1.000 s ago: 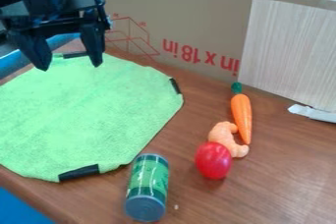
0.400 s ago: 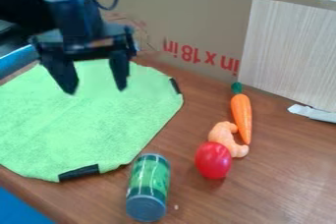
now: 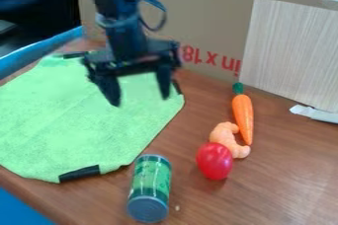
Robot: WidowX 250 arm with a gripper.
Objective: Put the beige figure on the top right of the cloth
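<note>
The beige figure (image 3: 224, 134) lies on the surface (image 3: 277, 184), crowded between the carrot (image 3: 243, 115) and the red ball (image 3: 214, 161), while the gripper (image 3: 139, 101) hangs over the right part of the green cloth (image 3: 72, 125) with its fingers spread and nothing between them. Reaching the figure looks like the step in hand: best centre above its upper part, descend straight and close gently, lest a finger roll the ball or nudge the carrot.

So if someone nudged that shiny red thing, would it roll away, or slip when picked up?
The red thing would probably roll, being rounded all over, though its slightly egg-like shape may make it curve. Its glossy surface could be slippery to grip. Pushed away from the camera, it would likely bump the beige figure right behind it.
</note>
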